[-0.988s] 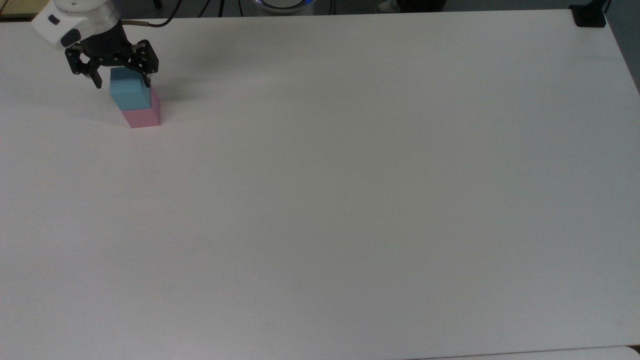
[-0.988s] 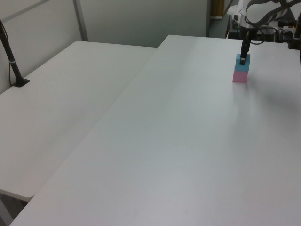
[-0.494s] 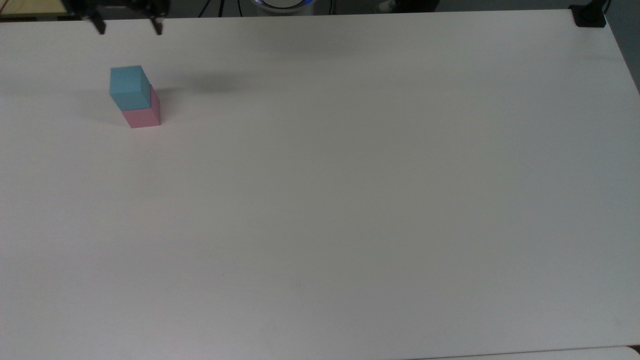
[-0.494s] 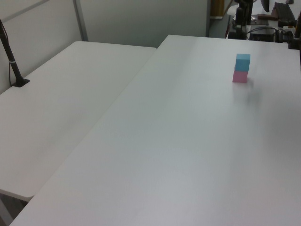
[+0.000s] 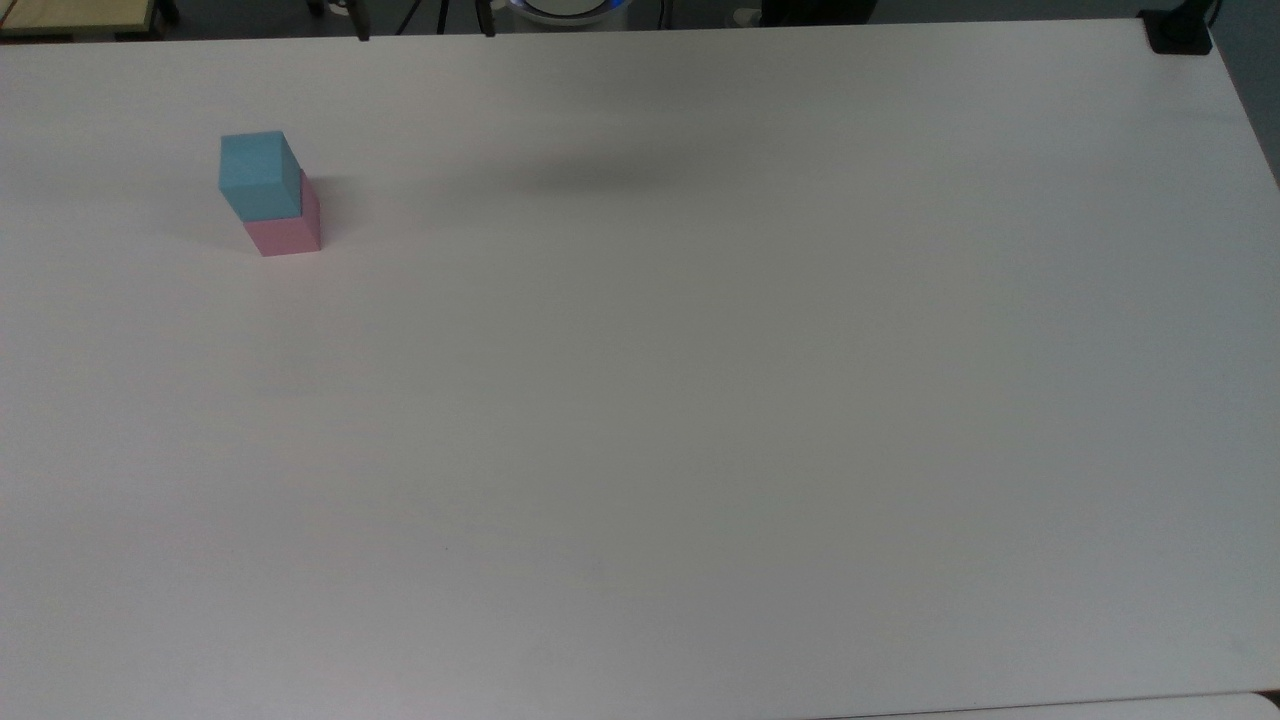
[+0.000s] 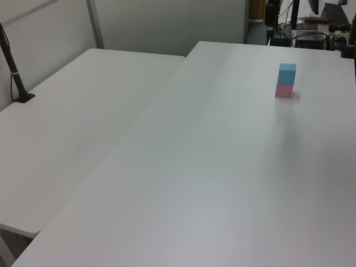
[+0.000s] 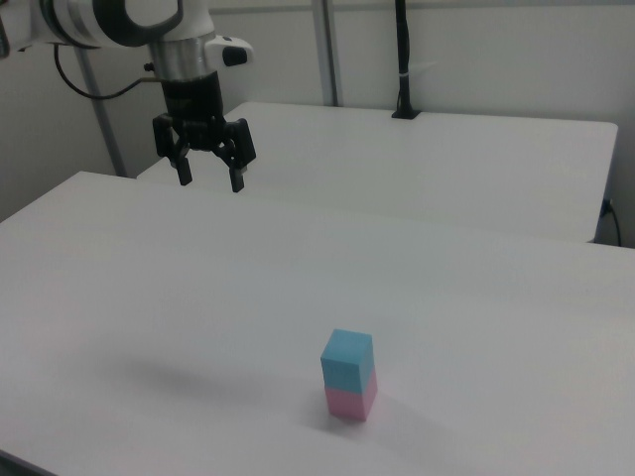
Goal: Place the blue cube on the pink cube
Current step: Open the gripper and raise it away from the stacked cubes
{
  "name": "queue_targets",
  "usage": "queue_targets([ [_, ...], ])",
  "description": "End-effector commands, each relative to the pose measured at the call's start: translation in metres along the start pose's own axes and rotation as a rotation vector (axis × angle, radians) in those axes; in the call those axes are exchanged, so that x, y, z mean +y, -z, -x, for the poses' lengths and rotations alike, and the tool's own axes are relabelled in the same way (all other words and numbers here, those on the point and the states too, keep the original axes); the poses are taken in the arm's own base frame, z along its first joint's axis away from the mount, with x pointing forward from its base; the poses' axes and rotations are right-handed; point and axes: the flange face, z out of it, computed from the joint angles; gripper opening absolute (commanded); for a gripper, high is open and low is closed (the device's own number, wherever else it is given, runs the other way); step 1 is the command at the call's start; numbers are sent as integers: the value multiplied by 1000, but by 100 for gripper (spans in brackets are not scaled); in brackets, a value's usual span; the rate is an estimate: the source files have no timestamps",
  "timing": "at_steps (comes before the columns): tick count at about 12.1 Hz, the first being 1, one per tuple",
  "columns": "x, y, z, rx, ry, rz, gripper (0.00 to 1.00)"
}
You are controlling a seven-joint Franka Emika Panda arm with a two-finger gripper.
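Observation:
The light-blue cube [image 5: 258,170] rests on top of the pink cube [image 5: 290,232] near the top view's far left of the white table [image 5: 700,400]. The stack is upright, with the blue cube [image 7: 347,359] turned slightly on the pink cube [image 7: 347,402]. In the left view the blue cube [image 6: 287,73] and pink cube [image 6: 284,90] stand at the far right. My gripper [image 7: 210,183] hangs open and empty, high above the table and well away from the stack, to the right view's upper left. Its fingertips [image 5: 363,35] poke in at the top view's upper edge.
A second white table [image 6: 83,111] adjoins this one, carrying a black post [image 7: 401,59] on a clamp. Another black clamp [image 5: 1180,35] sits at the top view's far right corner. Cables and equipment [image 6: 328,33] lie beyond the far edge.
My gripper let go of the blue cube, rose off it and moved toward the top view's right. The blue cube stays on the pink cube.

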Motion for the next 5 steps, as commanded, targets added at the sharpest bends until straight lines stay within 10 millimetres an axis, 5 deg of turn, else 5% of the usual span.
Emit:
queue_targets([
  [1, -12, 4, 1, -9, -31, 19, 100],
  [5, -14, 7, 2, -2, -52, 17, 100],
])
